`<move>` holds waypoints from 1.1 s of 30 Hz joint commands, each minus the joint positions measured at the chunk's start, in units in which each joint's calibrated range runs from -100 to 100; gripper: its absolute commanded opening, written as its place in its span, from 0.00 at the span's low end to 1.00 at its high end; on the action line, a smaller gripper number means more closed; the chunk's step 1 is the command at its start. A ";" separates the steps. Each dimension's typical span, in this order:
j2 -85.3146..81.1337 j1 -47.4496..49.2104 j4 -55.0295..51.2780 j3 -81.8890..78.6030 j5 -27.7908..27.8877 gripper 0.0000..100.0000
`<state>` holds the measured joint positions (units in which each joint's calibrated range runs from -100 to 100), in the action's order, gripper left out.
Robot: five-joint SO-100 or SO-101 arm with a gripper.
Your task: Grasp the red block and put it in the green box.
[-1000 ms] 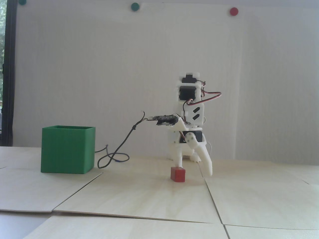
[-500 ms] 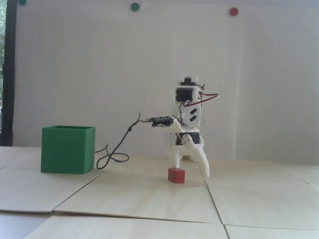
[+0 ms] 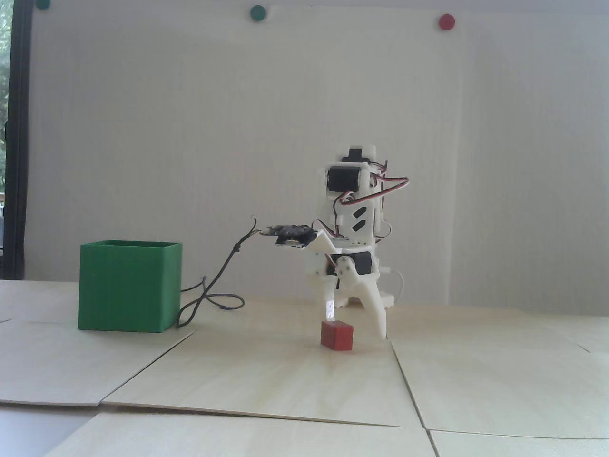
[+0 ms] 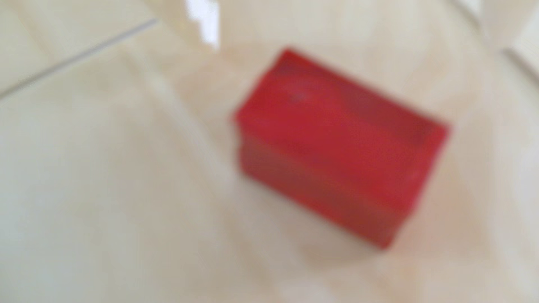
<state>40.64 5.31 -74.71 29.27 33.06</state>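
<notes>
One red block [image 3: 337, 335], small and rectangular, flat on the pale wooden table [image 3: 266, 376], right of centre in the fixed view, close to a seam between two boards. Same block [image 4: 335, 145] large and out of focus in the wrist view, lying at a slant on bare wood, long axis from upper left to lower right. Just behind it, white gripper [image 3: 354, 326] pointed downward, fingers spread wide: straight finger [image 3: 329, 307] behind the block, tip hidden by it, contact not discernible; curved finger [image 3: 378, 316] off to the right, tip low beside the block and clear of it. Block not between the tips, not pinched. Above the gripper, white arm [image 3: 354, 209] with black servos and red-and-black wires. Dark camera board [image 3: 291, 234] projecting leftward from the wrist, with a black cable [image 3: 214, 290] looping down to the table. Well apart to the left, green box [image 3: 129, 285], upright, open top, standing on the table. On the white wall behind, two green magnets [image 3: 257, 12] and one red magnet [image 3: 446, 21].
</notes>
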 commanded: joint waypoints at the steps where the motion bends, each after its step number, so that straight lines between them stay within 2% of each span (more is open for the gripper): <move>1: -0.73 -2.13 4.56 4.18 -0.94 0.32; 7: -0.73 -3.74 5.57 3.91 -0.99 0.32; 11: -0.73 -3.74 5.57 4.09 -4.32 0.32; 22: -0.73 -3.82 5.32 3.56 -8.80 0.32; 29: -0.73 -3.82 5.57 3.56 -9.69 0.11; 33: -0.73 -3.74 5.40 3.56 -9.69 0.05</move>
<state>40.64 2.33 -70.13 29.27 23.71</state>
